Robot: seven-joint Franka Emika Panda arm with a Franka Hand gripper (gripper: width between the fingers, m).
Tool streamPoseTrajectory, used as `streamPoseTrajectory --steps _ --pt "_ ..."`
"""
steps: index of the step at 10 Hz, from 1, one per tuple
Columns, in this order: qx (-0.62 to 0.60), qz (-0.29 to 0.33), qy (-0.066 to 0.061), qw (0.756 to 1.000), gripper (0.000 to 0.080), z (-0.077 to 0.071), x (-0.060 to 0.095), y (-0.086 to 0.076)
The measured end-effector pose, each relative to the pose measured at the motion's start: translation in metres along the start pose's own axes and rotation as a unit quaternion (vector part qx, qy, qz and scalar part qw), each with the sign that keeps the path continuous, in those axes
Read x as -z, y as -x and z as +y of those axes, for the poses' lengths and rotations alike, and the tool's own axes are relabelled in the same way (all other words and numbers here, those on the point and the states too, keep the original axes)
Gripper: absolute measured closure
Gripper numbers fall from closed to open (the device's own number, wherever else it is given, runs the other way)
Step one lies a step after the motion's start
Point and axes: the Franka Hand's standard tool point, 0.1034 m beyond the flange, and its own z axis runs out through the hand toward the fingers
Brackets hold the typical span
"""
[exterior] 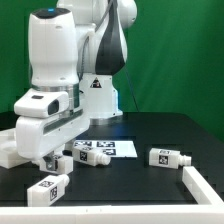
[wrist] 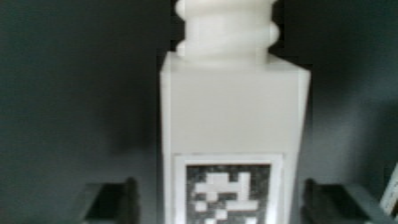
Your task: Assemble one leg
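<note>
**Leg framed between the gripper's fingers**

The small white plastic leg has a chunky square body with flat, smooth, matte faces. It steps in to a narrower round end with a rounded collar. A black-and-white square tag sticker sits on the body's upper face, at the end nearest the gripper.

That tagged end lies between the two dark fingers of the white two-finger gripper. The leg's long axis runs straight away from the fingers and the round end points away from them. One finger stands on each side of the body, but they only straddle it.

The surface is a matte black table, backed by a plain green backdrop. The glossy white arm leans down at the exterior view's left.

Three more tagged white pegs lie on their sides on the table:
- a near peg, just under the gripper
- a middle peg, beside the flat marker board
- a far peg, well apart at the exterior view's right, lying crosswise

A white raised rail angles across the near right corner.
</note>
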Motion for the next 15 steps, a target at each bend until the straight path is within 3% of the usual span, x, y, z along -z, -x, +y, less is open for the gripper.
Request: streamPoseTrajectory --steps 2,4,6,10,12,14,15 --pt "0.001 -0.003 0.007 1.000 0.0168 0.002 0.011 0.010" --pt "0.019 -0.009 0.015 1.000 0.0153 0.010 0.036 0.041" --pt "0.009 -0.013 0.022 1.000 0.0151 0.023 0.041 0.065" --pt "0.008 -0.013 0.020 1.000 0.0151 0.022 0.039 0.064" --pt "0.001 -0.016 0.014 1.000 0.0151 0.018 0.030 0.068" --pt "0.011 -0.017 0.034 0.999 0.0151 0.004 0.044 0.070" --pt "0.020 -0.016 0.038 0.999 0.0151 -0.006 0.045 0.078"
